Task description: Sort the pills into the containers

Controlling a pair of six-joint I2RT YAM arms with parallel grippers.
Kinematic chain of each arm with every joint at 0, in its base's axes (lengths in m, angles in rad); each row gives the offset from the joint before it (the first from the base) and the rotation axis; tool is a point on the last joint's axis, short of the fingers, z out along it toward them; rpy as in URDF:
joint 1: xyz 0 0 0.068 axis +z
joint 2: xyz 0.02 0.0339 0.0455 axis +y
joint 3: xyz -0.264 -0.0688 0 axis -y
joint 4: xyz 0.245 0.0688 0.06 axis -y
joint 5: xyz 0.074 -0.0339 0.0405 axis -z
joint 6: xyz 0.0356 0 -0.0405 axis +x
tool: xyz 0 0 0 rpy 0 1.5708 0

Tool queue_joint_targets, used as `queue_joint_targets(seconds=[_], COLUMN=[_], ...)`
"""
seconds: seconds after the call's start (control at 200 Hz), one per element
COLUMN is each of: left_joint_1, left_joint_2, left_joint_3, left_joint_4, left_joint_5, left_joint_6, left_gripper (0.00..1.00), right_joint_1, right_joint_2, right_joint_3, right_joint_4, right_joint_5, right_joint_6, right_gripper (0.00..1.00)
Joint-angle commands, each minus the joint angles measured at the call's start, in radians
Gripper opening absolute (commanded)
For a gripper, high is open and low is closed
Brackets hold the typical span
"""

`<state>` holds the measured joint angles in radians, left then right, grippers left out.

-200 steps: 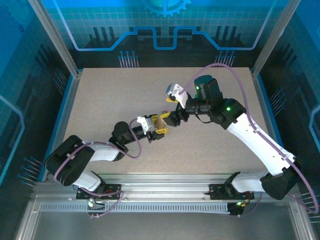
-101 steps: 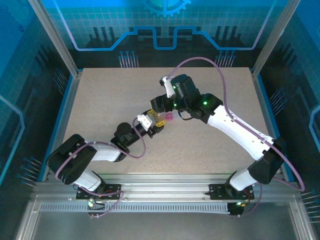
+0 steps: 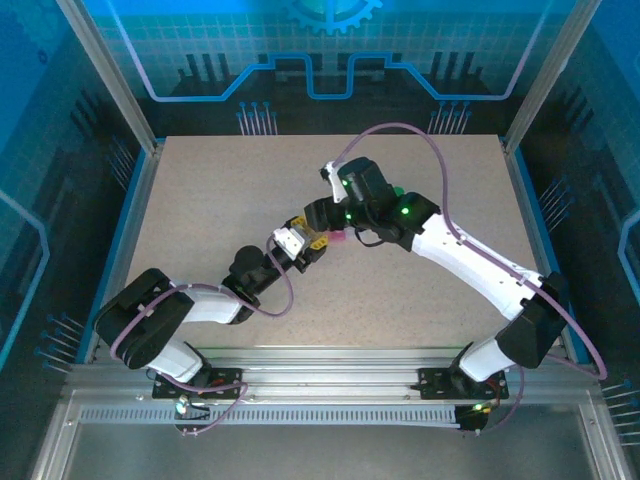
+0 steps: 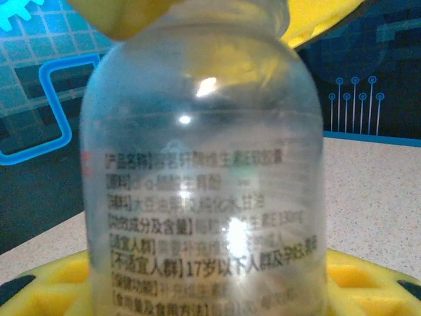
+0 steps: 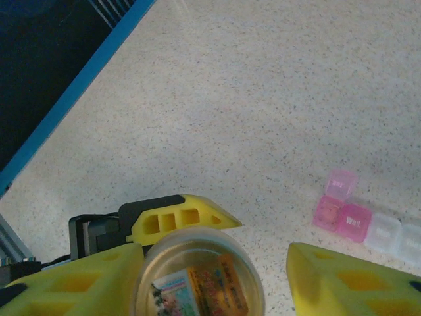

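- The left gripper (image 3: 318, 245) is over the middle of the table (image 3: 200, 200), reaching in from the near-left corner
- Its jaws are clamped on a translucent vial (image 4: 204, 164); in the left wrist view its two yellow fingers show low down, one on each side of the vial
- The vial's wall carries rows of printed Chinese text, and the far edge of the table shows faintly behind it
- The right gripper (image 5: 216, 257) hangs directly over the same vial, its arm stretching in from the near-right corner
- Its jaws stand apart: in the right wrist view the two yellow fingers (image 5: 66, 283) flank the vial's mouth, the left one just beside the rim, the right one clear of it
- Seen from that camera the vial (image 5: 197, 280) has a brownish rim and an uncapped mouth, with a coloured printed slip visible inside
- One finger of the left gripper sticks out just past the vial's rim in that view
- A pill organiser (image 5: 358, 220) with pink and clear compartments lies flat on the table, near the vial but apart from it; one pink lid stands raised
- From above, its pink end (image 3: 338, 237) shows just beside the left gripper, toward the right edge of the table
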<state>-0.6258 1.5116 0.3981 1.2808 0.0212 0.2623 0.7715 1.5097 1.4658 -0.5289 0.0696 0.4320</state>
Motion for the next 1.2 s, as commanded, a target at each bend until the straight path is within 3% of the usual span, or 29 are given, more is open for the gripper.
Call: queue_joint_targets(seconds=[0.0, 0.135, 0.29, 0.445, 0.6, 0.7, 0.81, 0.886, 1.021, 1.196], left_joint_1=[-0.007, -0.009, -0.009, -0.008, 0.003, 0.011, 0.011, 0.010, 0.011, 0.011], left_joint_2=[-0.034, -0.044, -0.069, -0.109, -0.123, -0.119, -0.111, -0.103, -0.093, -0.075], left_joint_3=[-0.007, -0.011, -0.063, -0.079, -0.085, -0.073, -0.062, -0.060, -0.056, -0.054], left_joint_4=[0.034, 0.032, 0.106, 0.078, 0.083, 0.087, 0.084, 0.092, 0.097, 0.099], left_joint_5=[-0.022, -0.005, 0.099, 0.229, 0.373, 0.460, 0.492, 0.492, 0.493, 0.480], left_joint_6=[0.021, 0.030, 0.065, 0.083, 0.059, 0.022, 0.002, -0.002, -0.010, -0.011], left_gripper=[0.00, 0.00, 0.00, 0.00, 0.00, 0.00, 0.00, 0.00, 0.00, 0.00], right_joint_1=[0.017, 0.009, -0.083, -0.185, -0.195, -0.210, -0.233, -0.233, -0.238, -0.273], right_joint_2=[0.000, -0.016, -0.058, -0.089, -0.094, -0.074, -0.035, -0.018, 0.000, -0.004], right_joint_3=[-0.017, -0.057, -0.158, -0.218, -0.209, -0.178, -0.107, -0.070, -0.030, -0.016], right_joint_4=[0.036, 0.088, 0.196, 0.162, -0.045, -0.111, -0.203, -0.237, -0.259, -0.258], right_joint_5=[-0.032, -0.112, -0.414, -0.721, -0.834, -0.835, -0.866, -0.851, -0.829, -0.873], right_joint_6=[0.009, -0.045, -0.242, -0.527, -0.926, -1.018, -1.067, -1.088, -1.079, -1.035], right_gripper=[0.46, 0.35, 0.17, 0.18, 0.18, 0.17, 0.23, 0.38, 0.50, 0.73])
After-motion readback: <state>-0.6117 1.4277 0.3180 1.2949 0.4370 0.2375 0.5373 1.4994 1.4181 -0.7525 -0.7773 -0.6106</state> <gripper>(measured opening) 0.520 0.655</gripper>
